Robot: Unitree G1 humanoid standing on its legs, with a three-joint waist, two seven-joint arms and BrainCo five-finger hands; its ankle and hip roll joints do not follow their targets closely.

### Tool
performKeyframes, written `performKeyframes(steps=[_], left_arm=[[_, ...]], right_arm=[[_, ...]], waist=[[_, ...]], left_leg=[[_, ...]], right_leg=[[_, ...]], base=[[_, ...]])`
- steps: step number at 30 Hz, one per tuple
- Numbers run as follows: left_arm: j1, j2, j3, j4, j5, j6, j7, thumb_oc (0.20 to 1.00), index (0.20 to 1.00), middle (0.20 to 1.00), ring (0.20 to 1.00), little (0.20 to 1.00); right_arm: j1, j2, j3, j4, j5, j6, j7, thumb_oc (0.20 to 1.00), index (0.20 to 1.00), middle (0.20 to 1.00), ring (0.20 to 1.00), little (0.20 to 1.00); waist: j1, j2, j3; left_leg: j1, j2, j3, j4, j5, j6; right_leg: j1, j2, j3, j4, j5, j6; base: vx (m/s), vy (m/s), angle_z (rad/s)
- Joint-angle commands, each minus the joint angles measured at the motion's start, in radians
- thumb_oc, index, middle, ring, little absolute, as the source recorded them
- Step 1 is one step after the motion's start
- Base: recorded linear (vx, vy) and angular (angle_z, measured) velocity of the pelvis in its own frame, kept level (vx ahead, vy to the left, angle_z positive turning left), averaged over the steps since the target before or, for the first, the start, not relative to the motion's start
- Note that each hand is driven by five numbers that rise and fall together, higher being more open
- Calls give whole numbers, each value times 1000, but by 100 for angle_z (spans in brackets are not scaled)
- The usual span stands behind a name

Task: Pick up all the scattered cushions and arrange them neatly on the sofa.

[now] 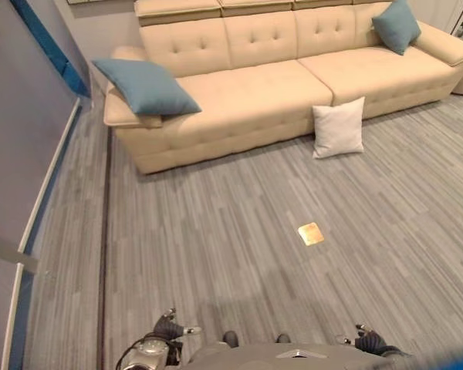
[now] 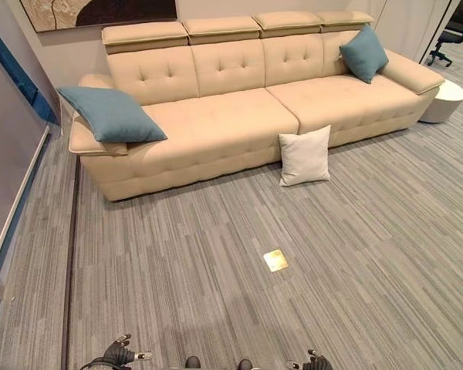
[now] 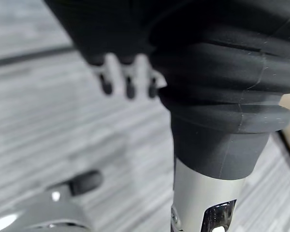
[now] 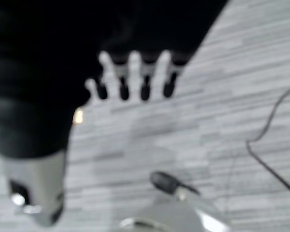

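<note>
**Approach not yet begun: one cushion on the floor, both hands empty**

Left hand (image 1: 168, 331) is hanging low at the near edge of the head views. In its wrist view the fingers (image 3: 128, 86) are pointing straight down, relaxed, thumb apart, nothing between them, with bare floor (image 2: 216, 293) beyond the tips.

Well ahead of those fingers and to their left, a blue cushion (image 2: 109, 114) is lying flat over the left armrest of the beige sofa (image 2: 216, 127), overhanging it a little.

Further right, the white cushion (image 2: 304, 156) is standing on the floor, leaning against the sofa front below the seam between the two seats. This is the scattered one, well out of reach of either hand. Between it and the fingers, a small gold square (image 2: 275, 260) is lying on the floor.

A second blue cushion (image 2: 363, 52) is propped upright in the sofa's right corner, against the backrest.

Right hand (image 1: 368, 339) is also low; its fingers (image 4: 135, 77) are hanging straight and released, holding nothing.

Judgement: the pick-up step is just opening. The next move calls for walking forward and slightly right until the white cushion sits below the fingers, then stooping and taking it, likely with both hands since it is soft and broad. The armrest cushion may want straightening afterwards.
</note>
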Motion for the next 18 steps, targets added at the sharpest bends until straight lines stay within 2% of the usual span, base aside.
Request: performKeyframes(steps=[1, 14, 18], left_arm=[[-85, -20, 4, 42, 31, -13, -7, 1000, 1000, 1000, 1000, 1000], [-86, -26, -1, 56, 16, -2, -16, 1000, 1000, 1000, 1000, 1000], [-97, -24, -14, 52, 14, -1, -14, 1000, 1000, 1000, 1000, 1000]], right_arm=[[-48, -31, 21, 23, -18, -4, -19, 1000, 1000, 1000, 1000, 1000], [-54, -25, 15, 18, 14, 2, -21, 1000, 1000, 1000, 1000, 1000], [-66, -23, 24, -20, 28, -6, -24, 1000, 1000, 1000, 1000, 1000]], waist=[[14, -16, 35], [14, -18, 34], [14, -26, 60]], left_leg=[[38, 29, 48, 9, -12, -73], [57, 33, 37, 9, -14, -75], [19, 34, 27, 33, 2, -80]], right_leg=[[26, -68, -48, 3, 9, 115], [46, -55, -59, 3, -6, 103], [25, -56, -64, 14, -8, 97]], base=[[12, -14, 10], [14, -14, 3], [-43, -22, 10]])
